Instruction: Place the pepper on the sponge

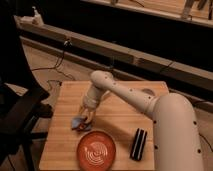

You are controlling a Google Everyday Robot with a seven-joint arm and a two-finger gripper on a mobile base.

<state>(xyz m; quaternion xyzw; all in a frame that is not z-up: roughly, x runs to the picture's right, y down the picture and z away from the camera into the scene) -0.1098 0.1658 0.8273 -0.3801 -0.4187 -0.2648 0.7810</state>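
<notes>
Reaches from the lower right across the wooden table (57, 142), elbow bent, gripper (88, 116) pointing down over the left half. Its grip is part open. Just below-left of the gripper: one blue sponge (76, 123). Cannot make out the pepper or its long axis. Below the gripper: one orange plate (96, 148). Lower right: one black block (138, 143).
</notes>
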